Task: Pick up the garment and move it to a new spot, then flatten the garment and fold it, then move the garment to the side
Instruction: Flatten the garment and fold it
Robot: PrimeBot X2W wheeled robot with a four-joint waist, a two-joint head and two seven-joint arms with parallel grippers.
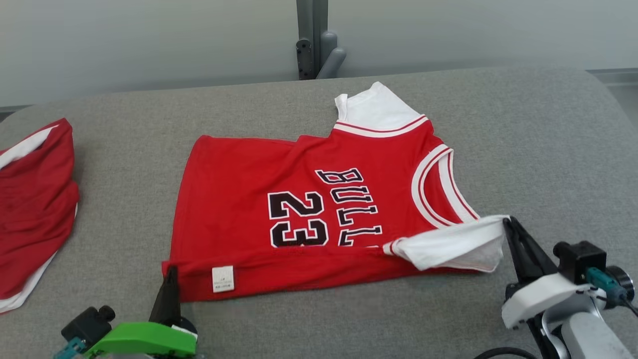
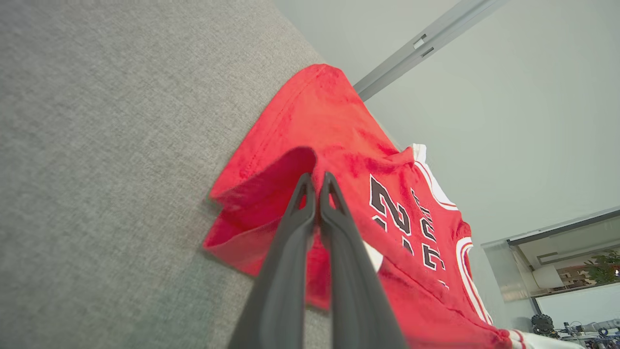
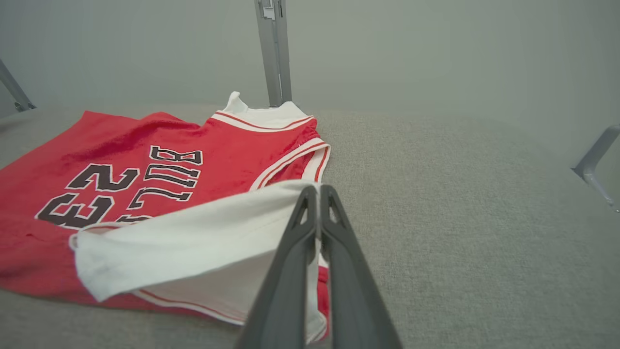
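A red basketball jersey, the garment (image 1: 299,209), lies on the grey padded table (image 1: 523,149) with its near long edge folded over; black "23" and "BULLS" lettering faces up. My left gripper (image 1: 170,273) is shut on the garment's near hem corner beside a white label (image 1: 223,278); in the left wrist view the closed fingers (image 2: 317,182) pinch the lifted red hem (image 2: 271,194). Over at the garment's near shoulder, the right gripper (image 1: 506,223) is shut on the white sleeve (image 1: 448,244). The same sleeve (image 3: 193,242) hangs from that gripper (image 3: 318,190) in the right wrist view.
Another red and white garment (image 1: 30,209) lies at the table's left edge. A grey post (image 1: 313,40) stands behind the table's far edge. Bare grey surface stretches to the right of the jersey and along the front.
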